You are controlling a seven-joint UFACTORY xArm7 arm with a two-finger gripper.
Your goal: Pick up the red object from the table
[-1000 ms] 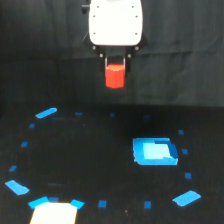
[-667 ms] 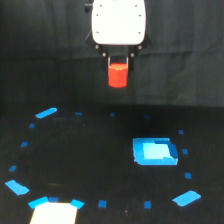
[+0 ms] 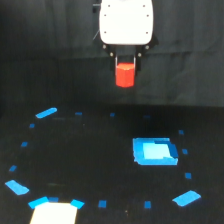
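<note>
Exterior view shows the small red-orange cylindrical block point(image 3: 125, 76) hanging well above the flat black surface point(image 3: 90, 165), pinched at its top between the two short dark fingers of the claw point(image 3: 125, 61) under the arm's white boxy housing point(image 3: 126, 22). The claw stands narrow, closed on the upper part of the block, and most of the block's body hangs free below the fingertips. The black curtain backdrop point(image 3: 45, 55) lies behind it.

My worry is the grip itself. The fingers seem to catch only the top band of the block, so the contact patch looks small. A quick swing or a sudden stop could make the block pivot or slide out. Whether the pads sit on flat faces or on edges is too blurred to tell, and an edge hold would be less secure.

If it slipped, it would drop onto the dark surface, somewhere between the ring of small blue tape squares point(image 3: 102, 204), and it might bounce or roll. The flat rectangle of blue tape sits lower and toward the exterior view's right, well apart from the block, so a straight fall would probably miss it. The white patch point(image 3: 54, 212) at the bottom edge is also well clear.

Judged from how things lie, the lift seems essentially done. The safest course looks like slow, steady motion with the claw kept firmly closed.
</note>
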